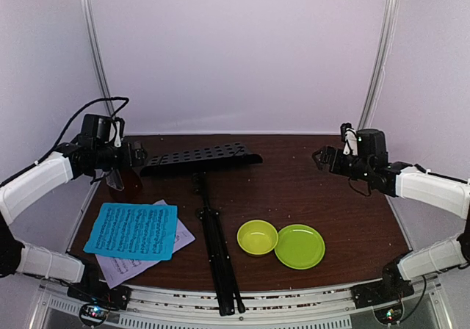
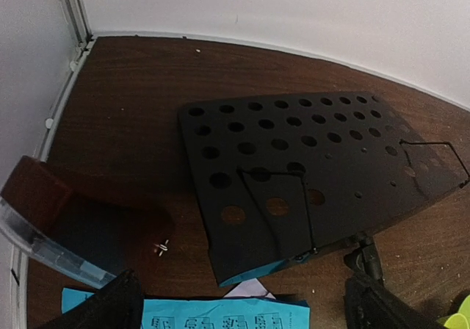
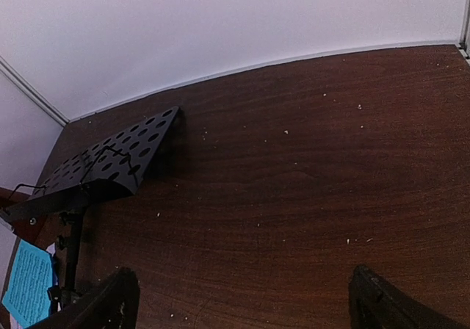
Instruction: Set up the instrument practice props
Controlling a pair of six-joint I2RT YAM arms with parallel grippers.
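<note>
The black music stand lies flat on the table, its perforated desk (image 1: pixel 202 156) at the back and its folded tripod legs (image 1: pixel 220 259) running toward the front edge. The desk also shows in the left wrist view (image 2: pixel 308 167) and the right wrist view (image 3: pixel 110 164). A blue sheet (image 1: pixel 134 230) lies on a pale lilac-white sheet (image 1: pixel 136 269) at the front left. The brown metronome (image 2: pixel 51 211) with its clear cover lies at the far left, below my left gripper (image 1: pixel 136 155). That gripper is open and empty beside the desk's left end. My right gripper (image 1: pixel 319 156) is open and empty, raised at the right.
A yellow-green bowl (image 1: pixel 258 237) and a green plate (image 1: pixel 299 246) sit side by side at the front right of the stand's legs. White walls close the table at the back and sides. Small crumbs dot the brown tabletop (image 3: pixel 294 197).
</note>
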